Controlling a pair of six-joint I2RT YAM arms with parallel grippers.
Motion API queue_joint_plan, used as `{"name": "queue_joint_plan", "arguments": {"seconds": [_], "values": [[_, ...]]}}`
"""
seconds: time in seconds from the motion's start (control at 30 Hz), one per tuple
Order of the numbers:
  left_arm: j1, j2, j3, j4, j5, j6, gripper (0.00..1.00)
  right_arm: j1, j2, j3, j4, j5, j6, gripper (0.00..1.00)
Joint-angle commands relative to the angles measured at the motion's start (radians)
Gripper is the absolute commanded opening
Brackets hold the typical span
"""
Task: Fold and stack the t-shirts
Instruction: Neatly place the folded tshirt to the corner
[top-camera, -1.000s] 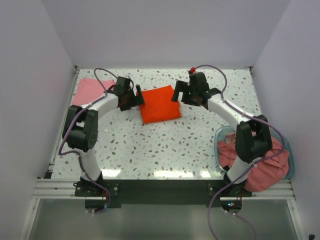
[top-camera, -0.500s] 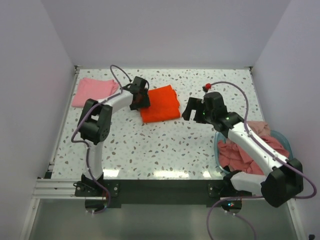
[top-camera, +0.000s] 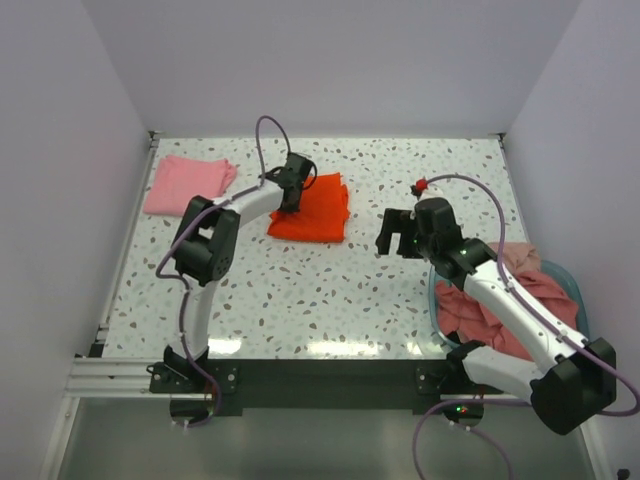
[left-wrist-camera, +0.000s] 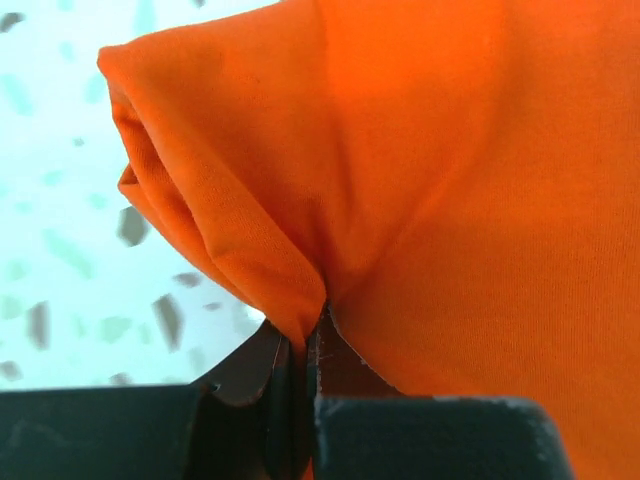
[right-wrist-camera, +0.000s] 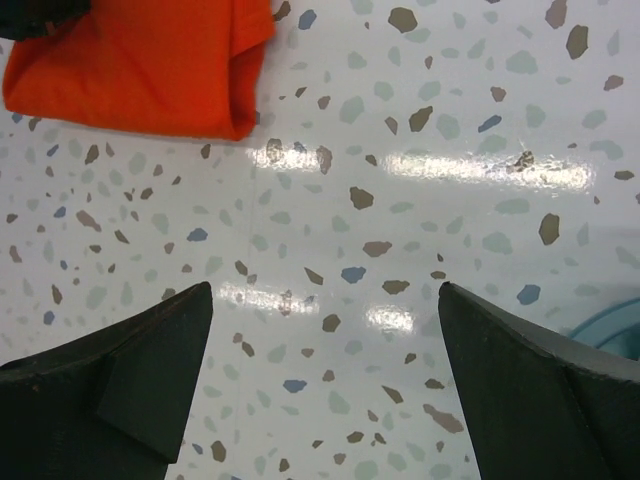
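A folded orange-red t-shirt (top-camera: 315, 212) lies at the table's back centre. My left gripper (top-camera: 293, 195) is at its back left edge, shut on a pinched fold of the cloth. The left wrist view shows the orange fabric (left-wrist-camera: 450, 180) gathered into the closed left gripper (left-wrist-camera: 303, 345). My right gripper (top-camera: 397, 232) hangs open over bare table to the right of that shirt, holding nothing. The right wrist view has the right gripper (right-wrist-camera: 325, 300) wide above the speckled surface and the orange shirt (right-wrist-camera: 140, 60) at top left. A light pink folded t-shirt (top-camera: 188, 185) rests at the back left.
A round teal tub (top-camera: 578, 300) at the near right holds crumpled salmon-pink t-shirts (top-camera: 500, 310), partly under the right arm. Its rim (right-wrist-camera: 610, 325) shows at the right edge of the right wrist view. Walls enclose the speckled table (top-camera: 300, 290) on three sides.
The left gripper closed on the orange shirt's edge after reaching over it, and the shirt shifted slightly left. The right arm drew back from the shirt to the right and nearer.
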Motion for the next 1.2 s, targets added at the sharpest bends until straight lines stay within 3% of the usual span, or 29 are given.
{"name": "queue_joint_plan", "arguments": {"seconds": [0.0, 0.2, 0.57, 0.8, 1.17], "values": [[0.035, -0.102, -0.101, 0.024, -0.169, 0.339, 0.00, 0.002, -0.058, -0.025, 0.008, 0.053, -0.070, 0.99], [0.130, -0.284, -0.145, 0.099, -0.127, 0.583, 0.00, 0.000, -0.058, -0.038, -0.016, 0.150, -0.116, 0.99], [0.270, -0.332, -0.078, 0.145, -0.117, 0.870, 0.00, 0.000, -0.030, -0.040, -0.019, 0.214, -0.143, 0.99], [0.324, -0.280, 0.069, 0.088, -0.110, 0.876, 0.00, 0.000, 0.002, -0.037, -0.013, 0.213, -0.148, 0.99], [0.403, -0.344, 0.094, 0.090, -0.088, 0.866, 0.00, 0.000, 0.004, -0.031, -0.026, 0.233, -0.145, 0.99]]}}
